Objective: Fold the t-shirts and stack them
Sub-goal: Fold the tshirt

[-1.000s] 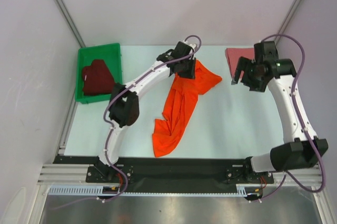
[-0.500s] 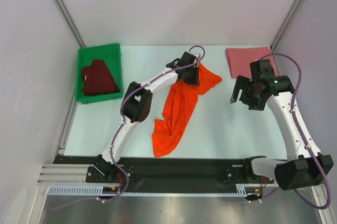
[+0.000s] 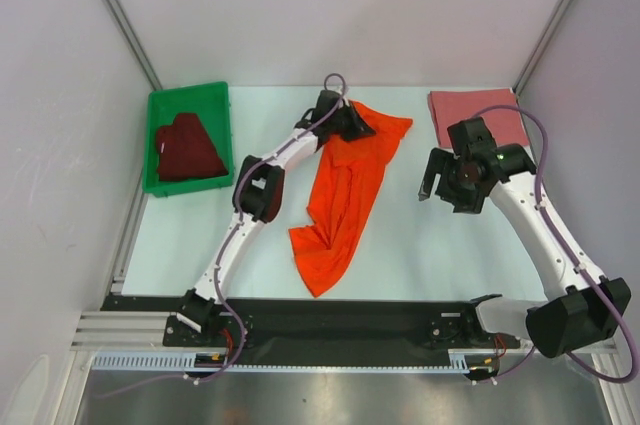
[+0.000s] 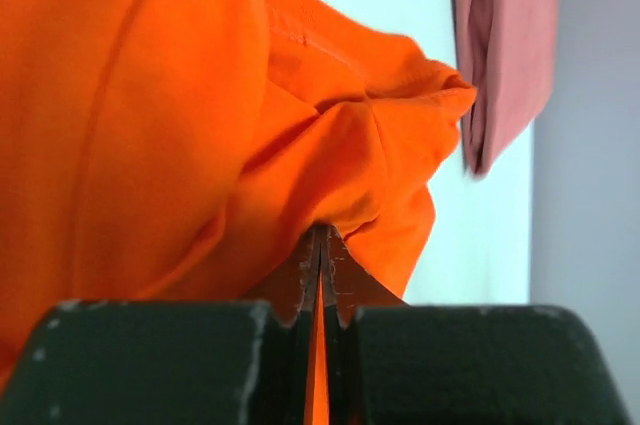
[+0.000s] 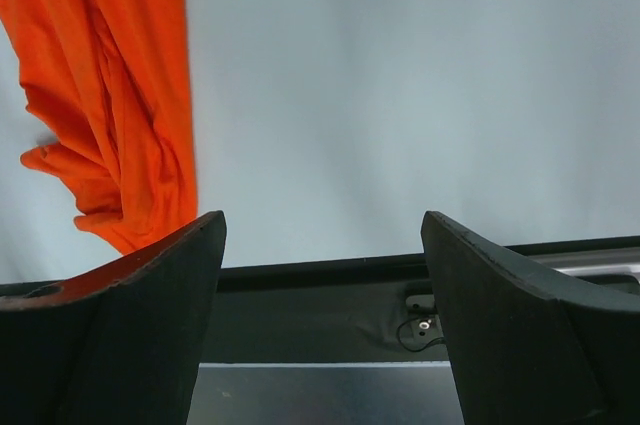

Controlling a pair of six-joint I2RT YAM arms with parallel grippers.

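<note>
The bright orange t-shirt lies stretched out in a long bunch down the middle of the table. My left gripper is shut on its far end; in the left wrist view the jaws pinch orange cloth. The folded dusty rose pink t-shirt lies at the far right and shows in the left wrist view. The dark maroon t-shirt lies in the green bin. My right gripper is open and empty, above bare table right of the orange t-shirt.
The green bin stands at the far left of the table. A black strip runs along the near edge by the arm bases. Grey walls close in the left, back and right sides.
My left gripper has pulled the orange t-shirt's far end toward the back of the table, straightening the cloth. My right gripper has moved left and nearer, away from the pink t-shirt.
</note>
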